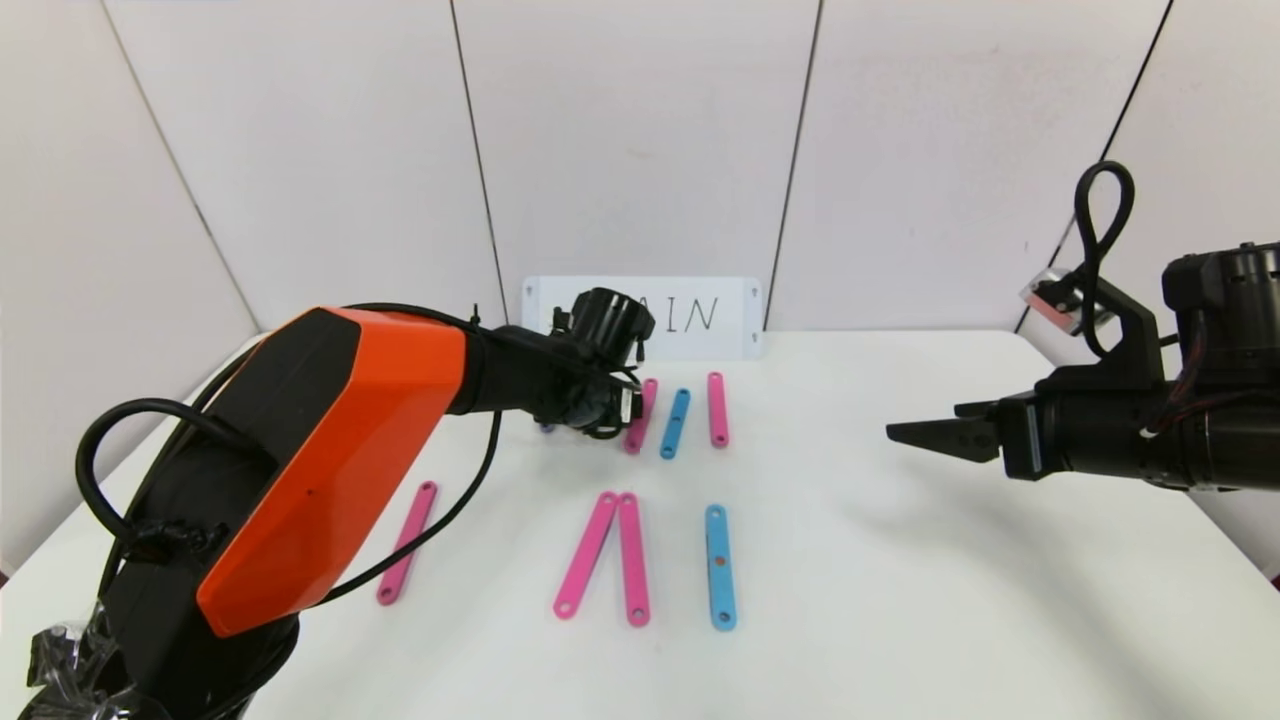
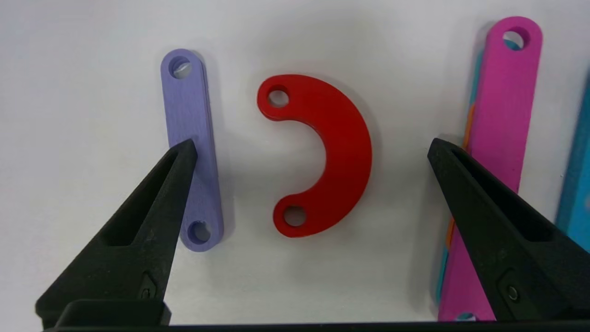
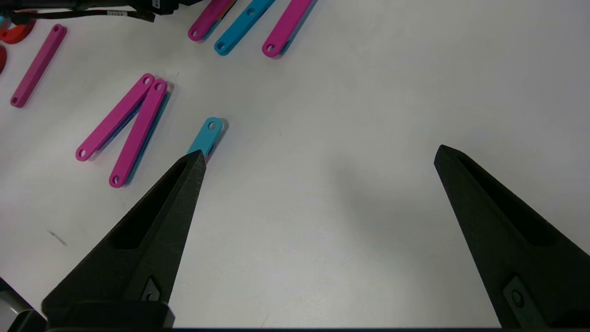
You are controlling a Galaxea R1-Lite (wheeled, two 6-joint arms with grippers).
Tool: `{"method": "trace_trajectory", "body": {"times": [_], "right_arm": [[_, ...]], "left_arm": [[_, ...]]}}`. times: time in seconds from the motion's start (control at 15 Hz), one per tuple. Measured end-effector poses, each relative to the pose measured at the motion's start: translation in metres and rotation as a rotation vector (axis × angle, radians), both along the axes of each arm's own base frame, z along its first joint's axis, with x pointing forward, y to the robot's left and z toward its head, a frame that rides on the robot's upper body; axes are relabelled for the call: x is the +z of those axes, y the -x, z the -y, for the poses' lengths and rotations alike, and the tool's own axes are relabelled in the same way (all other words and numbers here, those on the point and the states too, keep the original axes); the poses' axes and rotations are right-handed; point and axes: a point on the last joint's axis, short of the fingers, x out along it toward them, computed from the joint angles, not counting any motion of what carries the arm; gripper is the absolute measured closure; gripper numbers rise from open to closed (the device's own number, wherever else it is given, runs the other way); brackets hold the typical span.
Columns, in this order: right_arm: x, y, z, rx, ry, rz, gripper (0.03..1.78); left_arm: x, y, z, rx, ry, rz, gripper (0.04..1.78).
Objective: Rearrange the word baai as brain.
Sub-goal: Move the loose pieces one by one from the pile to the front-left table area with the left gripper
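Observation:
Flat holed letter pieces lie on the white table (image 1: 900, 600). My left gripper (image 2: 311, 144) hovers open over the back row. A red half-ring curve (image 2: 332, 152) lies flat between its fingers, touching neither. A purple bar (image 2: 191, 115) lies by one fingertip and a pink bar (image 2: 500, 129) by the other. In the head view my left arm (image 1: 330, 450) hides the curve and the purple bar. The front row holds a lone pink bar (image 1: 407, 541), two pink bars (image 1: 610, 555) joined in a narrow peak, and a blue bar (image 1: 719, 565). My right gripper (image 1: 900, 432) hangs open and empty at the right.
Behind the row stands a white card (image 1: 700, 315) with handwritten letters, partly hidden by my left wrist. Back-row pink bar (image 1: 640, 415), blue bar (image 1: 675, 423) and pink bar (image 1: 717, 408) lie side by side. More red pieces (image 3: 14, 34) show far off in the right wrist view.

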Motion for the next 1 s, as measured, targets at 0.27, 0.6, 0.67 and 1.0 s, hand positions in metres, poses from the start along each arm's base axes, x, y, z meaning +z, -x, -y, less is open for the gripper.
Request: {"method": "trace_trajectory", "body": {"times": [0.27,0.6,0.67,1.0], "right_arm": [[-0.0007,-0.0004,-0.0003,0.001,0.0,-0.003,0.07],[-0.0013,-0.0003,-0.0008,0.003,0.001,-0.005,0.07],[-0.0013,-0.0003,-0.0009,0.004,0.0,-0.005,0.07],[-0.0013,-0.0003,-0.0009,0.003,0.001,-0.005,0.07]], "left_arm": [[0.0038,0.0005,0.0006,0.001,0.014,0.009,0.08],[0.0072,0.0002,0.001,-0.001,0.015,0.022,0.08],[0.0074,0.0002,0.001,0.0,0.018,0.021,0.08],[0.0061,-0.0003,0.0019,-0.012,0.034,0.014,0.08]]}}
